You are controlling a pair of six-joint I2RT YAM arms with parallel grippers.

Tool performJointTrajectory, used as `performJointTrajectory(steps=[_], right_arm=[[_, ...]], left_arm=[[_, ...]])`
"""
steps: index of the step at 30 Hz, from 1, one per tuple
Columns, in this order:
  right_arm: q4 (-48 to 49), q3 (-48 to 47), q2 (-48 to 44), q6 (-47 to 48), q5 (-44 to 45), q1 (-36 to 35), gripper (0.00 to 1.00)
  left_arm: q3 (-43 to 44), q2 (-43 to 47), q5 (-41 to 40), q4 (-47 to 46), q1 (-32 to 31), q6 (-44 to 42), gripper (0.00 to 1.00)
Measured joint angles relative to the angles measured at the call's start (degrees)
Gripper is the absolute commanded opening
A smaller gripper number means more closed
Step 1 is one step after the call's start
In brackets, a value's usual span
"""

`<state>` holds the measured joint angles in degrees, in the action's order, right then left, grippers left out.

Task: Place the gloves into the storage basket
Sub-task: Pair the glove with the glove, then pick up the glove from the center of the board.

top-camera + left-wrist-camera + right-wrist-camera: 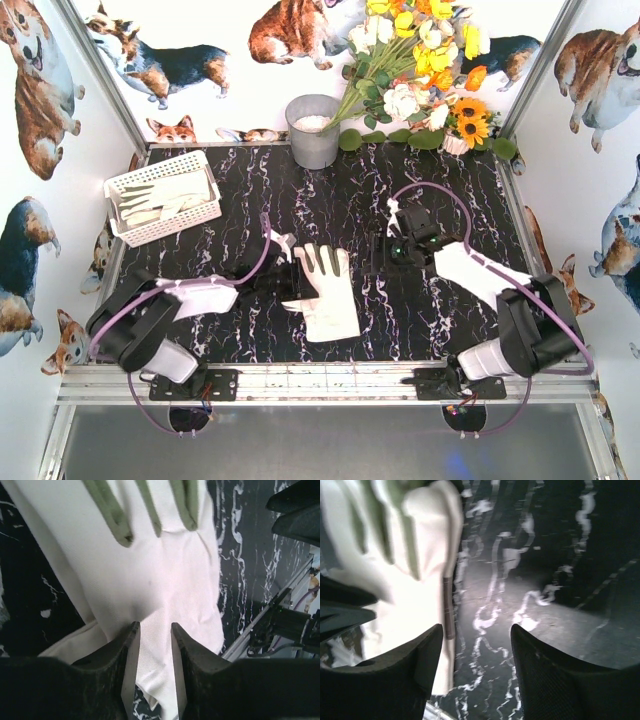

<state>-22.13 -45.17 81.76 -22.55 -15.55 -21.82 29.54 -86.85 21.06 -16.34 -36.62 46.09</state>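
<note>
Seen from above, a black worktop [440,200] veined with white marbling carries the storage basket [172,231] at about 10 o'clock. Several cream gloves [165,200] lie piled inside it. One more glove [328,292] lies flat just below the middle of the worktop, its grey-edged fingers pointing to 12 o'clock and its wide cuff toward 6 o'clock.

The left tool [290,276] sits at the glove's 9 o'clock edge. Its wrist view shows the jaws only narrowly apart, with white glove fabric showing in the gap. They do not pinch the fabric.

The right tool [380,252] sits at the glove's 3 o'clock side, a little apart from it. Its jaws are spread wide over bare marbled surface with nothing between them.

A grey metal bucket [313,132] stands at 12 o'clock, with a bunch of yellow, white and orange flowers [425,70] at 1 o'clock. Walls printed with corgi dogs [40,80] surround the scene.
</note>
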Motion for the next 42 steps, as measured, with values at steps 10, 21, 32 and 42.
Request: performJointTrajectory(steps=[10,21,32,42], right_arm=[[9.75,8.11,-2.36,-8.96,-17.57,-0.68,0.66],[21.92,9.22,7.5,-14.93,-20.92,-1.86,0.68],[32.09,9.49,11.76,-19.69,-22.86,-6.78,0.67],[37.24,9.68,14.75,-22.4,-25.59,-8.17,0.6]], left_arm=[[4.74,11.76,-2.95,11.08,-0.83,0.09,0.34],[2.71,4.76,-3.98,11.32,-0.76,1.22,0.19],[-1.44,4.22,-3.69,6.71,-0.52,1.79,0.18],[-2.56,4.48,-3.54,4.72,-0.52,2.4,0.18]])
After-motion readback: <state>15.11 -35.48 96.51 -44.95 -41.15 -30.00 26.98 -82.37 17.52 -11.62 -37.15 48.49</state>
